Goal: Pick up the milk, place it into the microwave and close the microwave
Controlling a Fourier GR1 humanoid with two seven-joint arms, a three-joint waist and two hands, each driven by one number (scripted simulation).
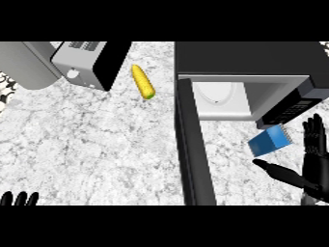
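Right hand point(318, 166) spread, thumb out, beside blue milk carton point(270, 140), left hand point(19, 198) fingertips at lower edge, pose unclear

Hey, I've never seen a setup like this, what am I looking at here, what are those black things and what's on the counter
This is one picture, taken as if from a humanoid robot's head, looking steeply down at a marble counter. The black shapes are its hands. The right robot hand is at the lower right, fingers straight and thumb spread, open and holding nothing. Only the fingertips of the left robot hand show at the bottom left, resting.

Just left of the right hand lies a small blue carton, the milk, not held. Behind it stands a black microwave with its door swung wide open toward the robot, showing a white inside. Further left lie a yellow corn cob and a silver toaster.

The job is to put the milk in the microwave and shut it.
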